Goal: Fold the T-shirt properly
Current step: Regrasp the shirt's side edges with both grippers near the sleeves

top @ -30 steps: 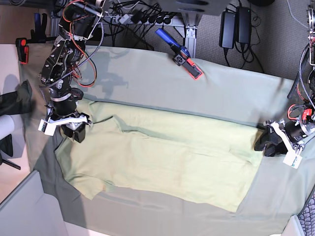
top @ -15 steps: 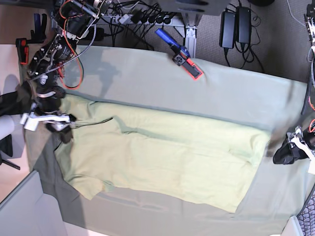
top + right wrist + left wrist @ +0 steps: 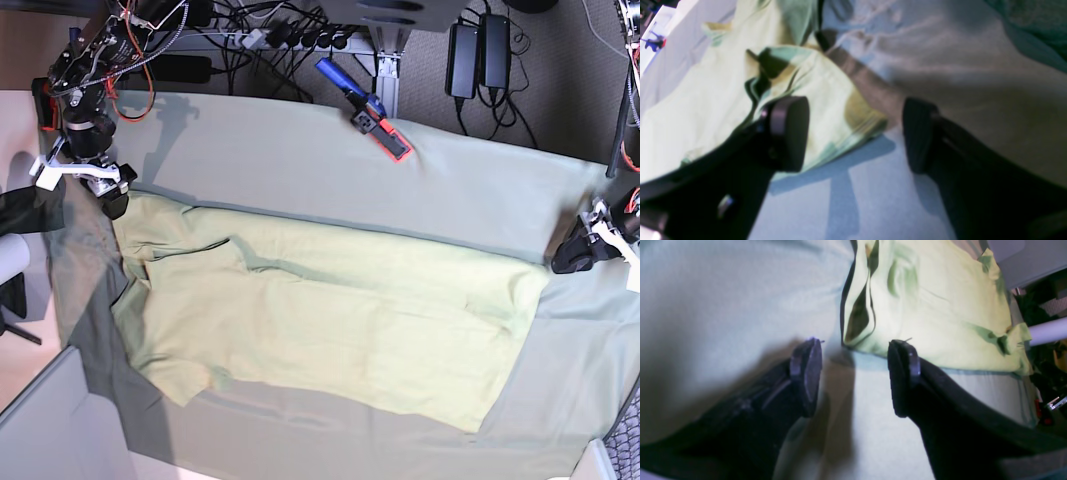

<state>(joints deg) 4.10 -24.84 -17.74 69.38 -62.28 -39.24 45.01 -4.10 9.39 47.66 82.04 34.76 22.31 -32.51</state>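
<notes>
The T-shirt (image 3: 330, 320) lies flat across the grey-green tablecloth (image 3: 300, 170), folded lengthwise, with its sleeve end on the left and its hem on the right. My right gripper (image 3: 112, 200) hovers at the shirt's far-left corner. In the right wrist view this gripper (image 3: 853, 133) is open, and a corner of the T-shirt (image 3: 723, 100) lies below between its fingers, ungripped. My left gripper (image 3: 572, 258) hangs just off the hem's far-right corner. The left wrist view shows it (image 3: 855, 373) open over bare cloth, the T-shirt (image 3: 933, 306) edge just ahead.
A blue and red clamp tool (image 3: 365, 110) lies on the tablecloth's back edge. Power bricks (image 3: 478, 55) and cables sit on the floor behind. A grey panel (image 3: 50, 430) stands at the front left, and a red-handled clamp (image 3: 45, 100) at the far left.
The right gripper opened, let go of the shirt's shoulder and drew back toward the far-left corner. The left gripper moved right and back, off the hem. The shirt lies flatter.
</notes>
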